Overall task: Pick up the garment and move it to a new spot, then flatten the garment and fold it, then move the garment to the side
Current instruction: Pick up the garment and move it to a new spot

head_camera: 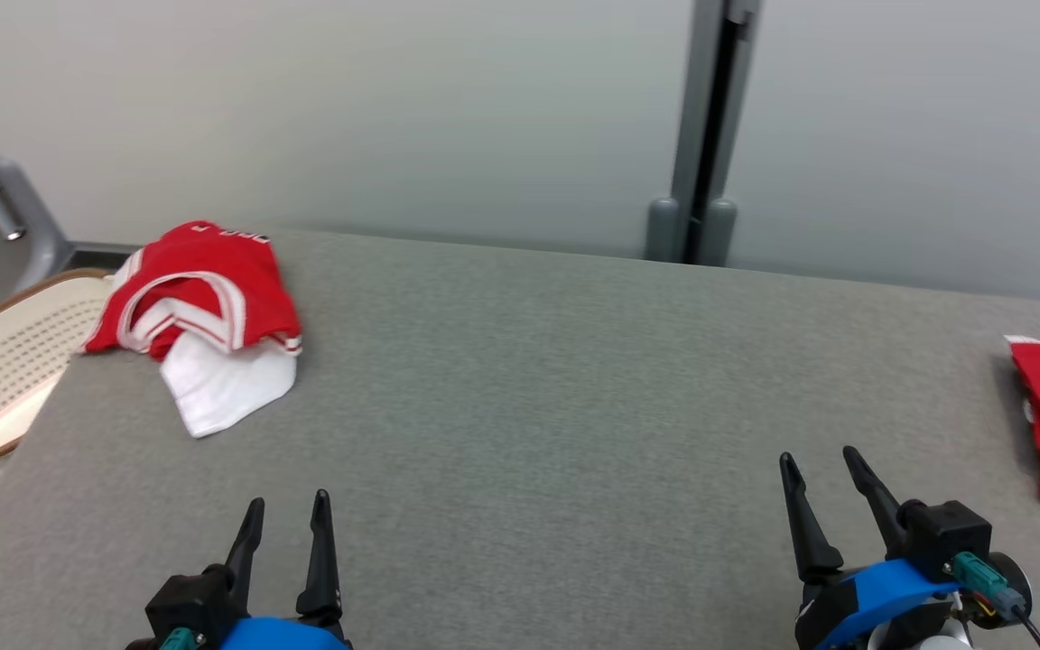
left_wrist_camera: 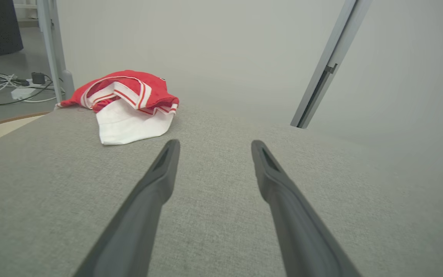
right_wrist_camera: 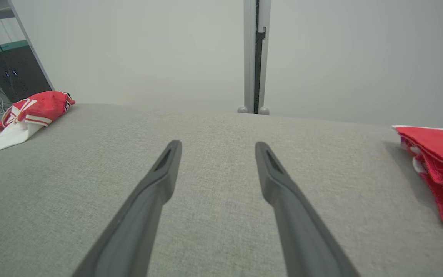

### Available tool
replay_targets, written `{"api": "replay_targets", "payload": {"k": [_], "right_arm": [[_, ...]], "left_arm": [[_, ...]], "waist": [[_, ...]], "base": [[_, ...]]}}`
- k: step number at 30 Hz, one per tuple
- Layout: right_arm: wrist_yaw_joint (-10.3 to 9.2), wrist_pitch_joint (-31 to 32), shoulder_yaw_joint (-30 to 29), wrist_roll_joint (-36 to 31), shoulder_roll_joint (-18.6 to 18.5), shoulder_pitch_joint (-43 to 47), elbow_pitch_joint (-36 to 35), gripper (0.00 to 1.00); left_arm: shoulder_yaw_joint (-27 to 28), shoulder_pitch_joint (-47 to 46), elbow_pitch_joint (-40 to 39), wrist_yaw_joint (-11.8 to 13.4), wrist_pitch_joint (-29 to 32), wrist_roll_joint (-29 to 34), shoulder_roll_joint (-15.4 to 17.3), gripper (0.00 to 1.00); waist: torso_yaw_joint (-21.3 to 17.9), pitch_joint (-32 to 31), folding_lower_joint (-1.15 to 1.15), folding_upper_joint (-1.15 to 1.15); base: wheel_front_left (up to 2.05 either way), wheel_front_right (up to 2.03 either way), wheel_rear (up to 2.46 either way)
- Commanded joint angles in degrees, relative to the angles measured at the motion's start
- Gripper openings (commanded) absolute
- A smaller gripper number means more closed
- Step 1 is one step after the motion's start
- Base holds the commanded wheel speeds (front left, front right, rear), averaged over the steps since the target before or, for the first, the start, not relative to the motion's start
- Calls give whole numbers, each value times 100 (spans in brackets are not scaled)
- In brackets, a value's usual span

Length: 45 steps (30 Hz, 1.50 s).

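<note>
Crumpled red garment, edge lettering (blurred, possibly black)

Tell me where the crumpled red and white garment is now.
In the head view the red and white garment lies at the grey table's far left corner, next to the cream perforated basket, ahead of the left gripper.

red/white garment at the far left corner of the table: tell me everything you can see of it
The garment is a crumpled heap of soft fabric: a red body, white bands with thin red stripes, and a plain white flap spilling toward the robot. Dark lettering on its far edge is unreadable. It lies bunched on the grey table, at the far left corner. Nothing but the table touches it; the left gripper and right gripper stand open, apart from it.
</note>
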Motion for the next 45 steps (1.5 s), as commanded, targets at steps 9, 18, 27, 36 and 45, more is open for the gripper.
{"api": "replay_targets", "payload": {"k": [9, 18, 27, 36, 45], "right_arm": [[0, 66, 273, 213, -7, 59, -66, 100], [0, 44, 547, 315, -11, 6, 27, 100], [0, 128, 570, 149, -11, -239, -86, 100], [0, 458, 234, -477, -10, -643, -658, 100], [0, 902, 333, -865, -10, -1087, -1363, 100]], "left_arm": [[128, 73, -189, 90, -18, -13, 161, 100], [181, 252, -362, 147, 21, -105, 231, 100], [255, 81, -519, 154, 39, -235, 237, 100], [569, -1575, -1128, 33, 526, -37, 1178, 100], [685, -3885, -283, -215, 1570, -364, 1622, 100]], "waist": [[1598, 54, 0, 0], [2221, 32, 0, 0], [2166, 246, 0, 0], [1881, 916, 0, 0], [1323, 1821, 0, 0]], "base": [[0, 0, 0], [0, 0, 0], [0, 0, 0], [0, 0, 0], [0, 0, 0]]}}
